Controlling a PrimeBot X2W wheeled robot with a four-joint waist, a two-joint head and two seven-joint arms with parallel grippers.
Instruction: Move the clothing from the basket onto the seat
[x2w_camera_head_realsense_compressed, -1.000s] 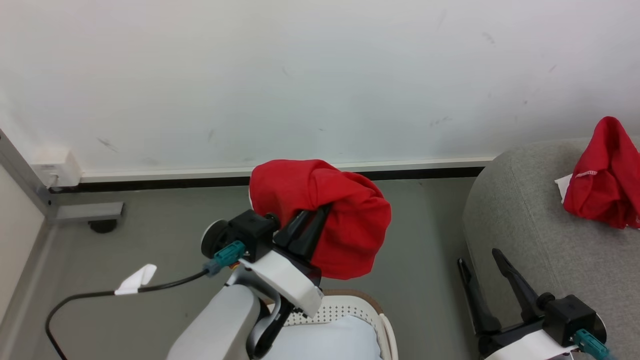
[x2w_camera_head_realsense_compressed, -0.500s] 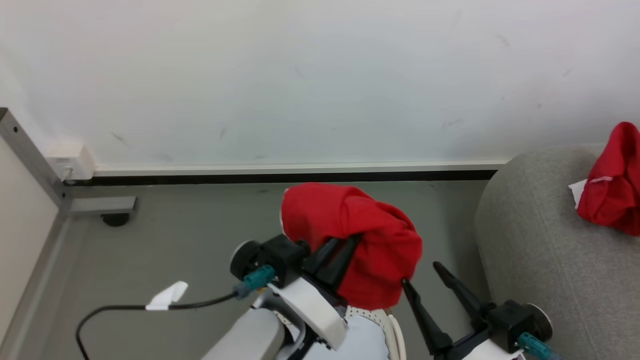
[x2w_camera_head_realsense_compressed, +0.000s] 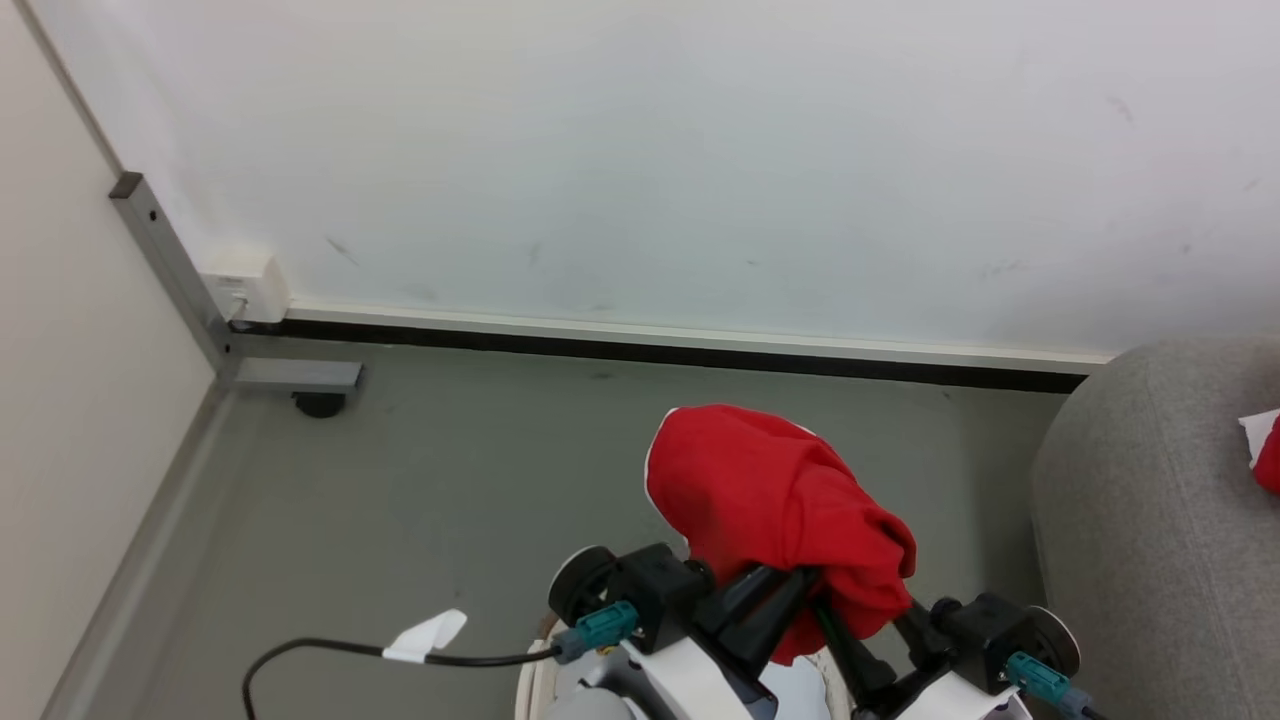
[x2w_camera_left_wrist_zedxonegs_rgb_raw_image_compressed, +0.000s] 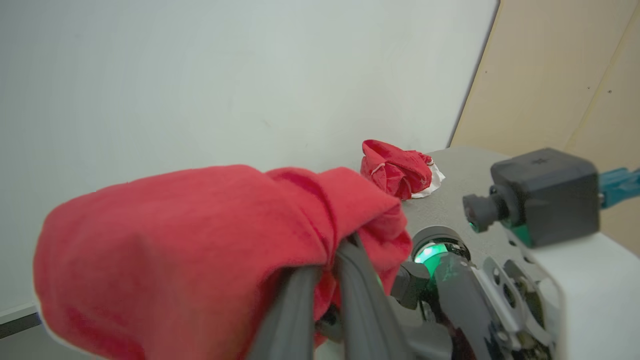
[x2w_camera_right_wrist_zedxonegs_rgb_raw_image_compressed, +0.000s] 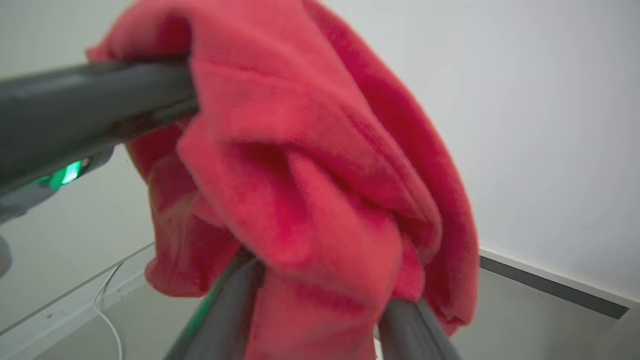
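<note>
The clothing (x2w_camera_head_realsense_compressed: 775, 500), a bunched red garment with a thin white edge, hangs in the air above the grey floor (x2w_camera_head_realsense_compressed: 450, 480). It is higher than the basket (x2w_camera_head_realsense_compressed: 527, 690), whose rim peeks in at the bottom of the head view, directly under the arms.

The left end effector (x2w_camera_head_realsense_compressed: 790, 585) is clamped narrow on the bundle's underside, its fingertips buried in a fold. The right end effector (x2w_camera_head_realsense_compressed: 865, 622) sits just beside it. Its fingers are spread wide on either side of the lower hanging lobe, and cloth fills the gap between them; whether they press on it I cannot tell.

To the right, the seat (x2w_camera_head_realsense_compressed: 1150, 520) starts at a rounded grey edge, with a strip of floor between it and the bundle. A second red garment (x2w_camera_left_wrist_zedxonegs_rgb_raw_image_compressed: 395, 170) lies crumpled on the seat close to the wall (x2w_camera_head_realsense_compressed: 640, 150).

Beyond the bundle the floor runs open to the baseboard. To the left it stays open out to a metal post (x2w_camera_head_realsense_compressed: 170, 270) in the corner. A black cable (x2w_camera_head_realsense_compressed: 330, 650) with a white tag hangs from the left wrist's camera above the floor.
</note>
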